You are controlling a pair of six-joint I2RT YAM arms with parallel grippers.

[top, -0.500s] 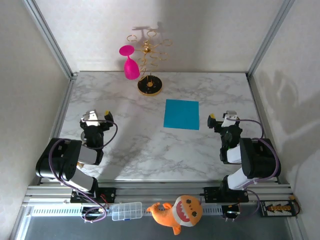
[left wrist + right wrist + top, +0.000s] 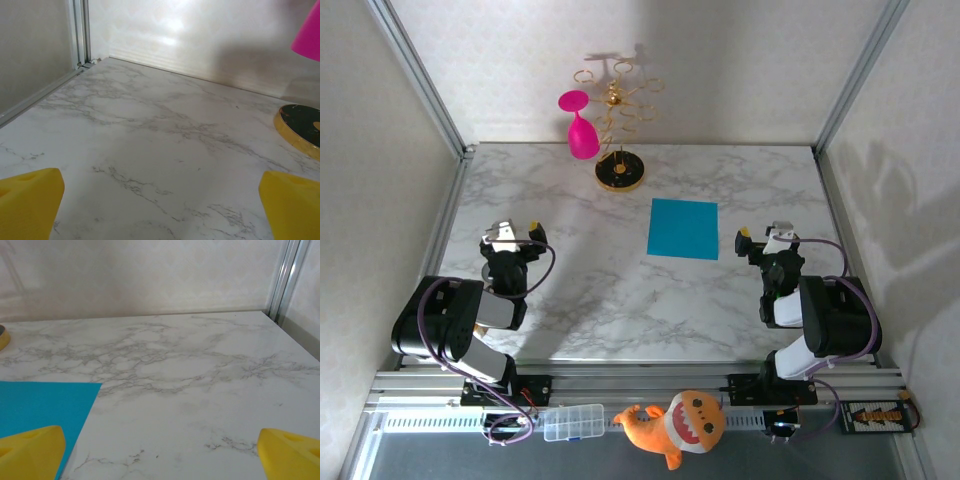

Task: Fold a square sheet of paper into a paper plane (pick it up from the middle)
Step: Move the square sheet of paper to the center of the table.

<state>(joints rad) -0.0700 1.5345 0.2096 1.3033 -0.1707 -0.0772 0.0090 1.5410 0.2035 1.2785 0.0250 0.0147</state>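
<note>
— Jaws spread wide on both arms, left jaws and right jaws alike, nothing between them.
— Any movement this last half-second?
— None, both arms sit parked. The square sheet of paper point(image 2: 683, 228) lies flat on the tabletop point(image 2: 580, 290), ahead and left of the right jaws, well right of the left jaws.
— So no fold yet; I'd say the middle pickup comes next.

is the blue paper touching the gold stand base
No, the square sheet of paper lies flat, with a strip of bare table between it and the gold stand's base.
</note>
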